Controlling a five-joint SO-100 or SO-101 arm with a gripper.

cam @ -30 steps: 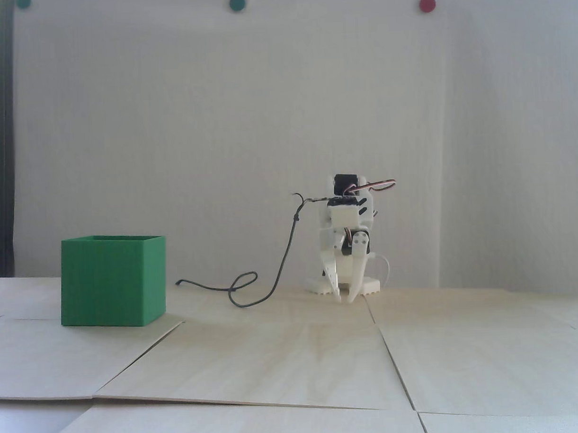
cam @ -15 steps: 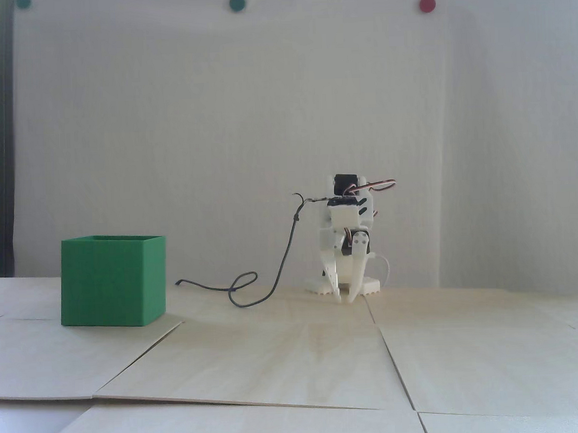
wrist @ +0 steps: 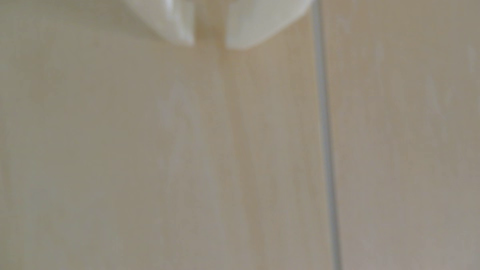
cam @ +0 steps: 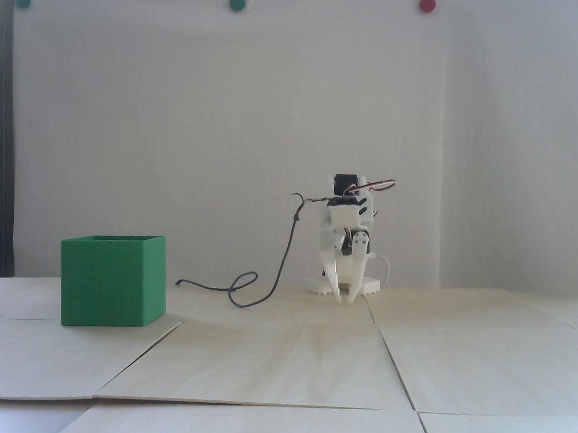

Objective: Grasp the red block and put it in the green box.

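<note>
Pointing down at a slant toward the table (cam: 293, 349), the white gripper (cam: 345, 300) hangs from the folded arm (cam: 348, 214) with its two tips just above the pale wooden surface, or perhaps touching it; the fixed view does not settle which. Its fingers stand slightly parted, a narrow gap between the tips and nothing held between them. The wrist view shows the same thing from above: the gripper (wrist: 210, 44) enters from the top edge, blurred, with bare wood showing through the slot between the fingers, and a thin dark seam (wrist: 327, 155) between table panels running to the right of it. The green box (cam: 112, 281) stands upright on the table, well apart from the gripper, off to its left in the fixed view and somewhat nearer the camera, its open top facing up. A dark cable (cam: 254, 293) loops across the table between the green box and the gripper and rises to the arm. The red block cannot be seen in either view; whether it lies inside the green box cannot be told from this low angle.
</note>
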